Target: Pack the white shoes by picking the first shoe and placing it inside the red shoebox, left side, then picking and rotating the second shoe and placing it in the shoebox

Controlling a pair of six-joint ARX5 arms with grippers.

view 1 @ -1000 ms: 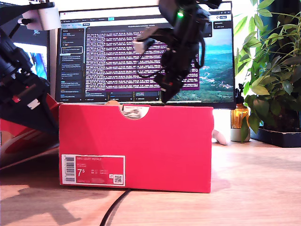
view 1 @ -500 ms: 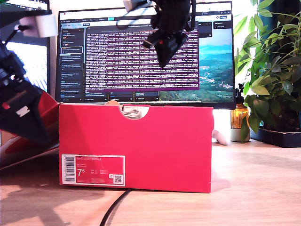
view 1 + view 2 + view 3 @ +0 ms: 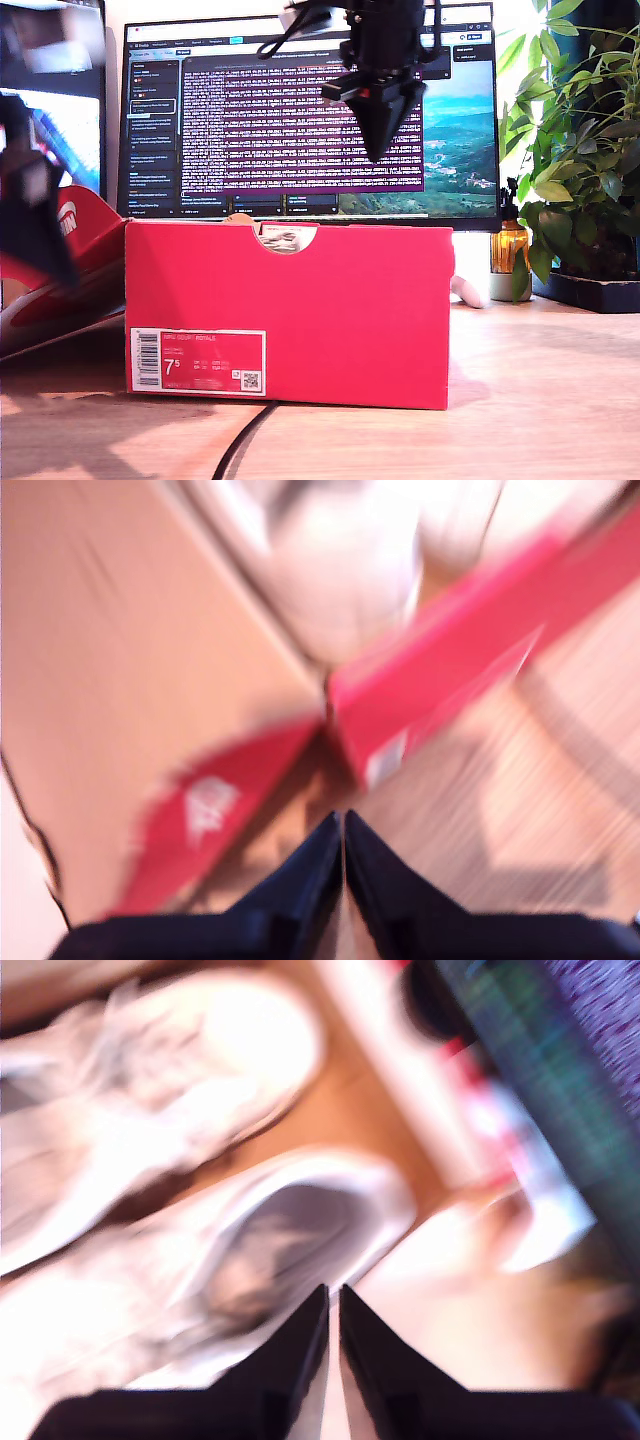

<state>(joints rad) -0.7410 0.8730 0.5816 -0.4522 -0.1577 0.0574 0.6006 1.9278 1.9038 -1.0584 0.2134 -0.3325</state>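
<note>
The red shoebox (image 3: 330,300) stands in the middle of the exterior view, label side facing the camera. White shoe material (image 3: 285,239) shows through its half-round notch. In the second wrist view two white shoes (image 3: 150,1070) (image 3: 230,1260) lie side by side on a brown surface under my second gripper (image 3: 333,1295), which is shut and empty. That gripper (image 3: 380,150) hangs above the box in front of the monitor. My first gripper (image 3: 343,825), shut and empty, sits blurred at the exterior view's left (image 3: 55,265). It is over the open lid (image 3: 210,810) beside the box corner (image 3: 440,680).
The red lid (image 3: 70,225) with a white swoosh leans at the exterior view's left. A monitor (image 3: 250,120) stands behind the box. Potted plants (image 3: 580,160) and an amber bottle (image 3: 510,250) fill the exterior view's right. A black cable (image 3: 240,445) runs across the wooden table.
The arm over the box rose and now points straight down in front of the monitor. The arm at the exterior view's left moved farther left, uncovering the lid's swoosh.
</note>
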